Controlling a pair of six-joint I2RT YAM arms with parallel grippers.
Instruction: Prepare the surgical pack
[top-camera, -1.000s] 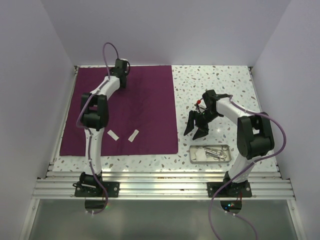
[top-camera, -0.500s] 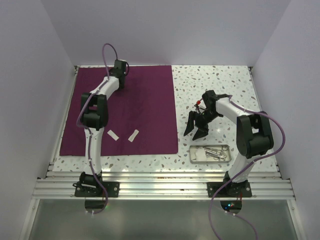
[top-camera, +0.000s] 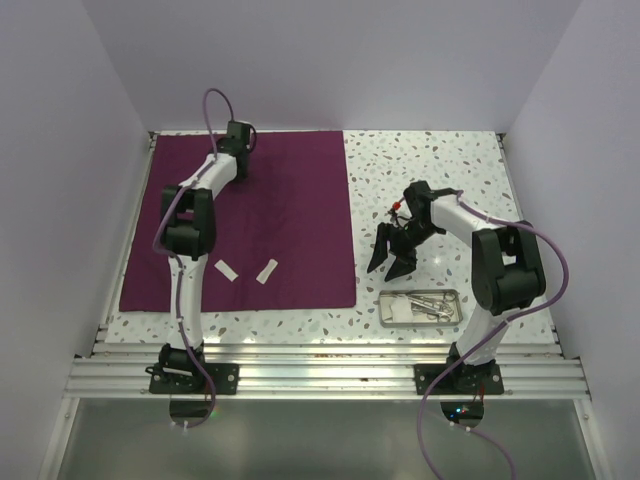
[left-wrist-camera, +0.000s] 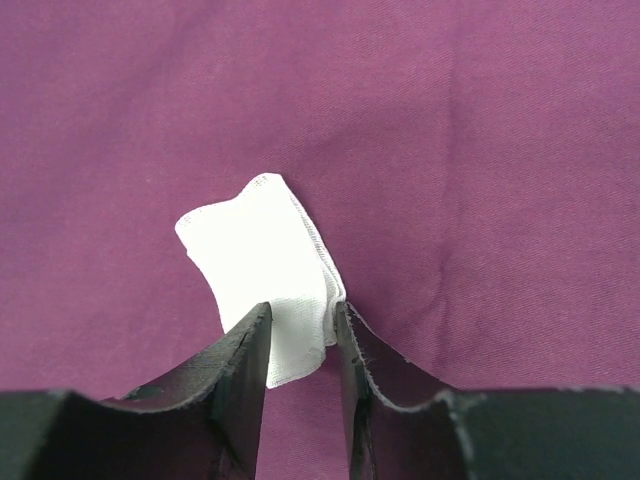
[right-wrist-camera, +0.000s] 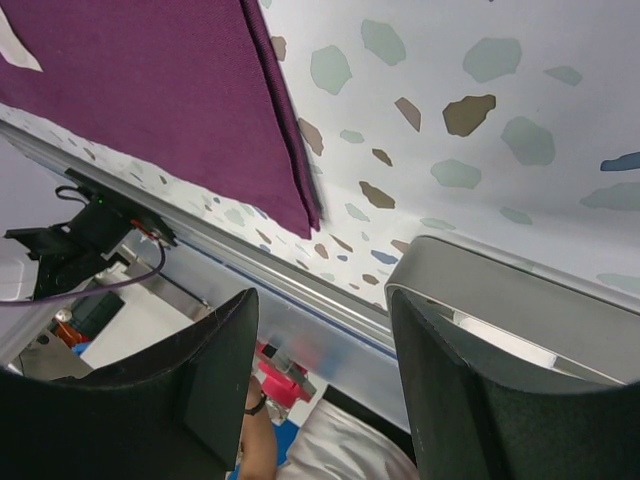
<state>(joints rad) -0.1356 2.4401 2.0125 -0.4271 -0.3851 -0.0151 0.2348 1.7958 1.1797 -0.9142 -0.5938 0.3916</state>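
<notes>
The large plum-purple cloth (top-camera: 290, 230) lies flat on the left half of the speckled terrazzo table (top-camera: 430, 170). At its far end the left gripper (left-wrist-camera: 300, 315) is closing on a small white gauze pad (left-wrist-camera: 255, 250). Two more white pads (top-camera: 227, 271) lie near the cloth's front edge. The right gripper (right-wrist-camera: 320, 300), fingers spread and empty, hangs just beyond the shallow steel tray (top-camera: 458, 308) of silver instruments (top-camera: 432, 303).

No legible text, label or number anywhere.

Lab robot cell; walled enclosure (top-camera: 330, 60), aluminium rails (top-camera: 330, 372)
</notes>
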